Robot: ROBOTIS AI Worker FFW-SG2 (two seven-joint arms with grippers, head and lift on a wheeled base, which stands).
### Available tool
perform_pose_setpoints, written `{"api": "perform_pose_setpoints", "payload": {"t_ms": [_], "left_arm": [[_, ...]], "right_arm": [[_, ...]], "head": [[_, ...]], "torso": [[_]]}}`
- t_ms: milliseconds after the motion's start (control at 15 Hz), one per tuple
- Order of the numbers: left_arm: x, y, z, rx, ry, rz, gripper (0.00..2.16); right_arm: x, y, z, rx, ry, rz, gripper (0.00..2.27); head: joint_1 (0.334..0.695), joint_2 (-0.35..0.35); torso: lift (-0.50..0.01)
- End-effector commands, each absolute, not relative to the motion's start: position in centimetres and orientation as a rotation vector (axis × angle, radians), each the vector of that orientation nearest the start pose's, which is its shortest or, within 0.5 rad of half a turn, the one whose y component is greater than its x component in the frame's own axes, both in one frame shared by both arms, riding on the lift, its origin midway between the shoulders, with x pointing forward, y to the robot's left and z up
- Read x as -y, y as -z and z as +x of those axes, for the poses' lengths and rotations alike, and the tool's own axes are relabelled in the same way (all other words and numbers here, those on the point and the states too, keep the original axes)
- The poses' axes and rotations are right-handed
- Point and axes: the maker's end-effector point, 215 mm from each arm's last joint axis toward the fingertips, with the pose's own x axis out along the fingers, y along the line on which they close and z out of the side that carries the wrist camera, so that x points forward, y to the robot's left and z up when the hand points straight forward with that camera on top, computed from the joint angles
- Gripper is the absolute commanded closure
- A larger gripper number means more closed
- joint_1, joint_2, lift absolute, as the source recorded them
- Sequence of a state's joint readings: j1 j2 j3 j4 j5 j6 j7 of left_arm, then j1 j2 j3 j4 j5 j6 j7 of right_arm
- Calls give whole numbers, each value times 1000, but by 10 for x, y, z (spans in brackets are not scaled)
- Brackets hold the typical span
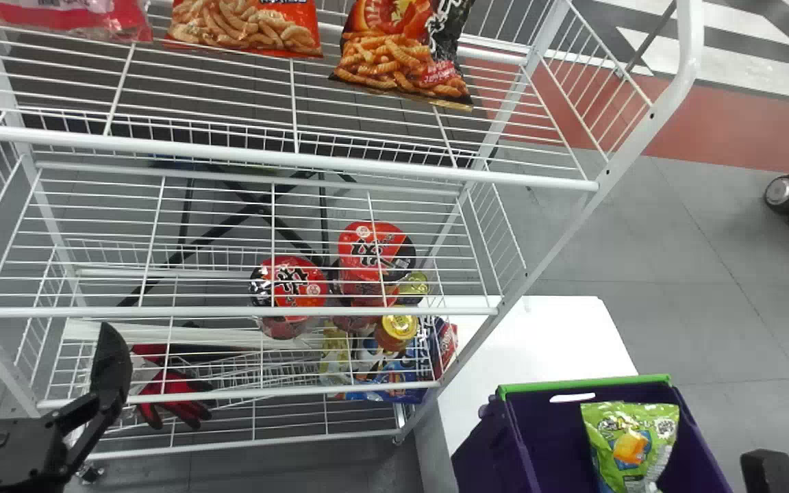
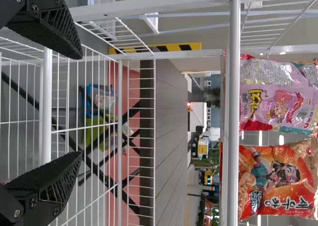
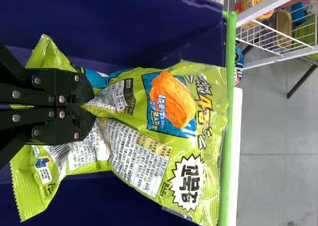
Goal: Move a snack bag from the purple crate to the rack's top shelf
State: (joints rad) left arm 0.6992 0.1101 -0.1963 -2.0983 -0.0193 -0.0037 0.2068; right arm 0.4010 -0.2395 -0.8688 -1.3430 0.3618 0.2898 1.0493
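My right end effector (image 3: 93, 105) is closed, pinching the snack bag (image 3: 211, 117) by its middle inside the purple crate (image 1: 480, 452), half past four in the head view. Slick, puffed film could slip during the climb toward the top shelf (image 1: 298, 159) at eleven; a low lift might snag the rim. My left end effector (image 2: 80, 106) is wide open, empty, at eight.

Crate (image 1: 518, 438) purple, rim (image 1: 586, 386) bright green; snack bag (image 1: 631, 438) lime green with orange print; rack (image 1: 340, 164) white; fingers (image 3: 82, 116) black.
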Motion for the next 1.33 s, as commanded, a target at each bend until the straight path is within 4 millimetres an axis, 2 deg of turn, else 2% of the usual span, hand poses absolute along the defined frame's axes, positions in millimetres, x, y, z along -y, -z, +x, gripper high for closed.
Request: {"api": "perform_pose_setpoints", "payload": {"t_ms": [0, 333, 533, 867, 1267], "left_arm": [[-172, 393, 370, -177, 18, 14, 137], [-170, 389, 370, -169, 22, 11, 137], [-168, 380, 369, -156, 26, 12, 137], [-170, 382, 369, -159, 21, 15, 137], [-172, 375, 368, -153, 20, 20, 137]], "right_arm": [[585, 599, 177, -1001, -92, -5, 1686], [590, 591, 178, -966, -78, 2, 1683], [586, 588, 179, -960, -82, 14, 1686], [584, 585, 180, -955, -82, 18, 1683], [579, 571, 189, -912, -97, 29, 1683]], "head": [[695, -350], [695, -350], [695, -350], [695, -350], [695, -350]], "torso": [[-232], [-213], [-201], [-181], [-157]]}}
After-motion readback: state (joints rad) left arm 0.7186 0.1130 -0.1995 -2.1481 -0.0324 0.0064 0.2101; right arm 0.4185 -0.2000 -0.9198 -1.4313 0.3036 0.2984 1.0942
